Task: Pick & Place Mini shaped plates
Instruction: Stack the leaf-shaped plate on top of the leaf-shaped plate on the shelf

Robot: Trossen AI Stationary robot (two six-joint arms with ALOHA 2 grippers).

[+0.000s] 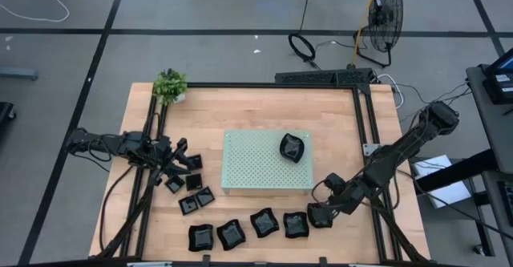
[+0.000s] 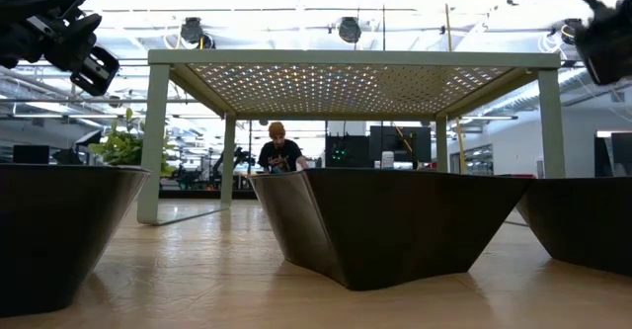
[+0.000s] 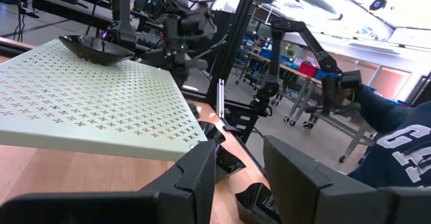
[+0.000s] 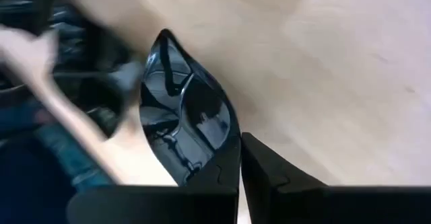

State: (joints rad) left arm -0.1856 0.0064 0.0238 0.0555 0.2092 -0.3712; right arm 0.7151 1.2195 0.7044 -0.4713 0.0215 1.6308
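Glossy black mini plates sit in two groups on the wooden table: a row of larger wavy-edged ones along the near edge, and a cluster of tiny squares at the left. One plate already rests on the pale green perforated board, near its far right corner. The row's rightmost plate is the one being worked.

The right gripper has lifted that end plate off the table. In the right wrist view its rim runs between the two dark fingers, which look closed on the edge with only a narrow gap left. The hold looks thin, on the rim only.

Risk: glossy, sloped wall plus an edge pinch, so the plate may slip or swing on the way. It could drop onto its neighbour, which sits just beside it, and knock the row askew. Carrying low risks clipping the raised board's edge.

The left gripper hovers over the small squares, its fingers apart, holding nothing. If it dips it could scatter that tight cluster.
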